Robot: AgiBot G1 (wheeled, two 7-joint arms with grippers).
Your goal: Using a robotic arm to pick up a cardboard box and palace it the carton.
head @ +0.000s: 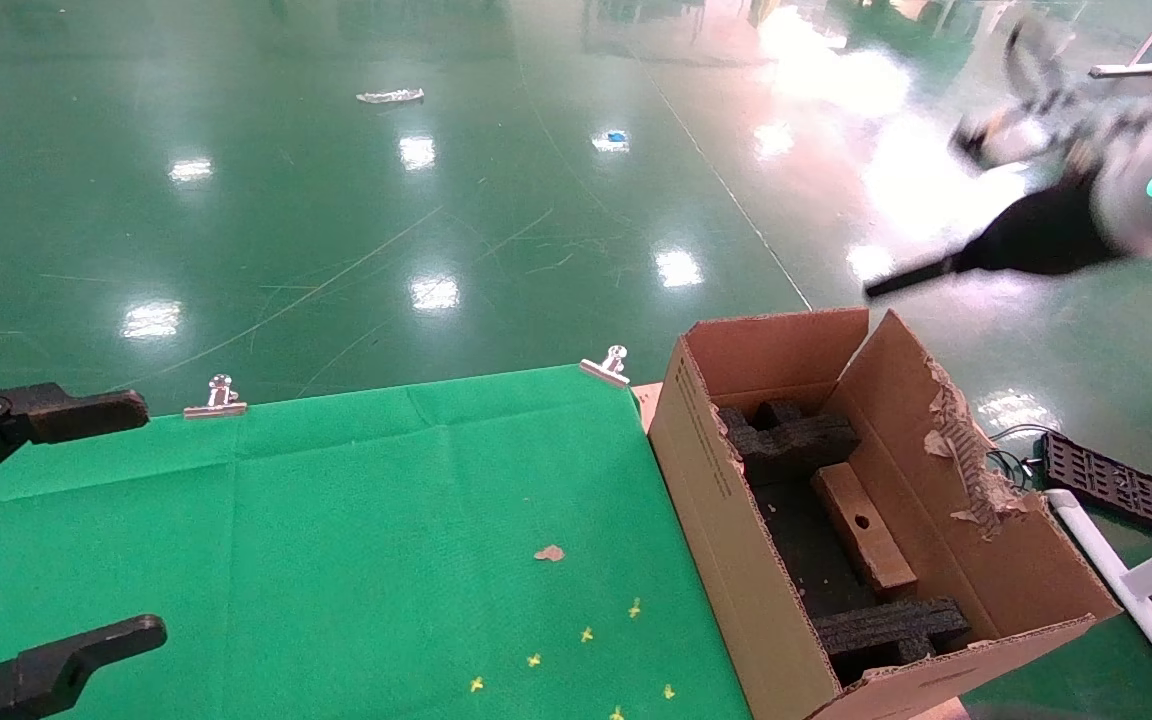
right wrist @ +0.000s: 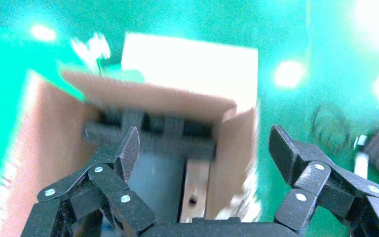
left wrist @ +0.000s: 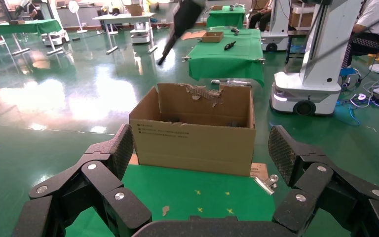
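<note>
The large carton [head: 726, 520] stands at the right end of the green table, one flap torn and ragged. Inside it, the slim cardboard box [head: 861, 525] with a round hole stands on edge between black foam blocks [head: 791, 435]. The robotic arm [head: 1136, 190], my right, is blurred high above and behind the carton. Its gripper [right wrist: 205, 143] is open and empty, looking down on the cardboard box [right wrist: 196, 190] in the carton [right wrist: 49, 148]. My left gripper [head: 149, 520] is open and empty over the table's left end and faces the carton [left wrist: 192, 143].
Green cloth [head: 386, 520] covers the table, held by binder clips [head: 219, 397] [head: 608, 366]. A cardboard scrap [head: 549, 552] and several yellow marks [head: 586, 634] lie on it. On the floor to the right are a black grid panel [head: 1111, 485] and a white pipe frame [head: 1136, 590].
</note>
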